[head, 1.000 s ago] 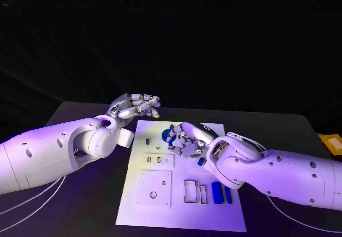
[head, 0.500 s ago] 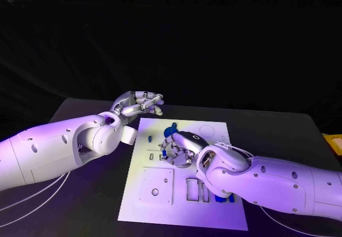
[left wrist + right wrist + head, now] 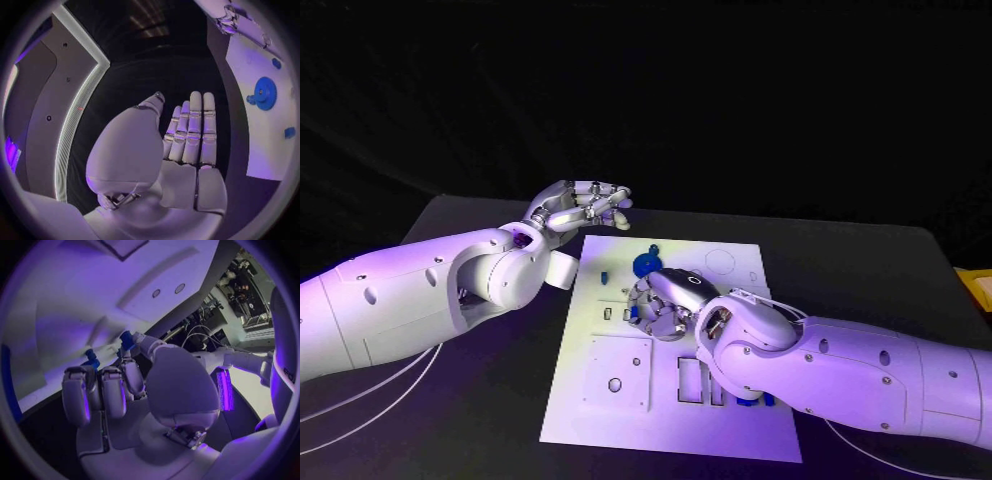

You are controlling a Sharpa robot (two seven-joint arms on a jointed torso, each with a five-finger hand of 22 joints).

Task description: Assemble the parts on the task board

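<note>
On the black table: table (image 3: 459, 225), dark, carries the white task board (image 3: 589, 415) at its middle; board lies flat, its long sides running from near edge to far edge.
Task board, near half: square plate outline with a round hole (image 3: 613, 384) toward the left edge; upright slots (image 3: 689, 380) beside it toward the middle; blue bar parts (image 3: 750, 399) by the right edge, mostly hidden under the right forearm.
Task board, far half: blue gear part (image 3: 646, 263) near the far edge, about midway across; a small blue piece (image 3: 604, 277) left of it, apart; a faint ring outline (image 3: 720, 263) toward the far right corner.
Gear, left wrist view: blue gear part (image 3: 265, 93) lies flat on the white board (image 3: 262, 150), with small blue pieces near it.
Right hand: right hand (image 3: 668, 300) over the middle of the board, just nearer than the gear, back of hand up, fingers curled down toward the board surface.
Right hand, wrist view: fingers (image 3: 100, 395) bent in close together, tips at the board; a small blue part (image 3: 127, 340) sits at the thumb tip and another bit of blue (image 3: 92, 359) at a fingertip; cannot tell whether either is pinched or merely touched.
Left hand: left hand (image 3: 581, 208) raised beyond the board's far left corner, above the table, well apart from the parts.
Left hand, wrist view: left hand (image 3: 178, 150) flat, fingers straight and side by side, thumb out; holding nothing.
</note>
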